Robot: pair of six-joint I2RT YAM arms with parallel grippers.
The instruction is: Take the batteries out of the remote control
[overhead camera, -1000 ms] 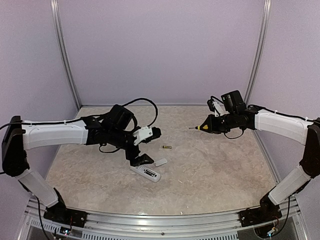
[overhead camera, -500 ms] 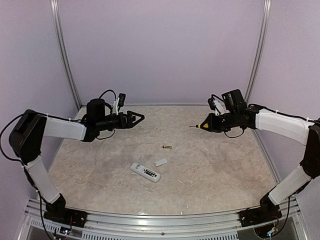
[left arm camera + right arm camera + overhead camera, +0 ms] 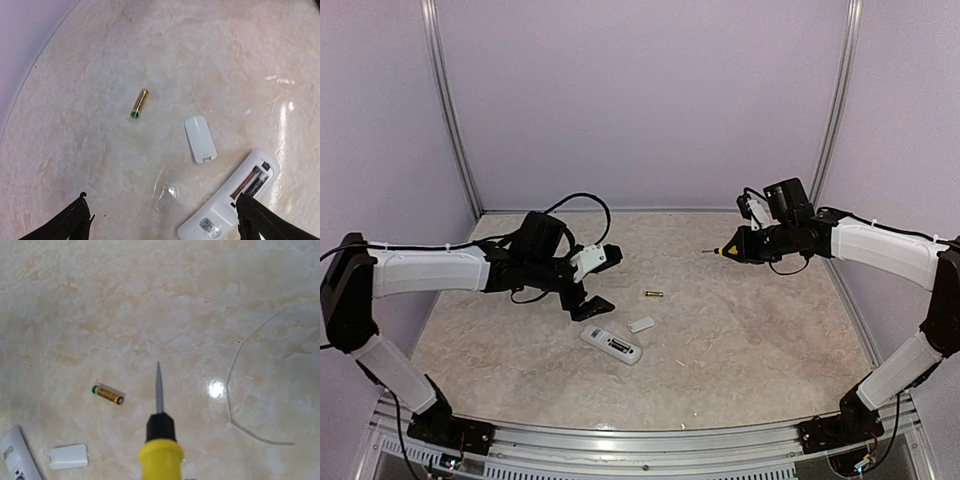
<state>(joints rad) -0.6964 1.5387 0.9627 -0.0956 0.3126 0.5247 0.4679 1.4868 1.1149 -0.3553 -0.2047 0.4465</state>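
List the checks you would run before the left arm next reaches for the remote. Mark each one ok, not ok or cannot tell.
1. Cover off the remote control, open side up: ok. It lies loose beside the remote.
2. Both batteries out: not ok. The gold battery lies apart from the remote, but a dark battery appears to sit inside.
3. Left gripper open and empty: ok.
4. Left gripper centred over the remote: not ok. The remote lies off toward one finger.
5. Right gripper and its screwdriver kept away from the remote: ok.
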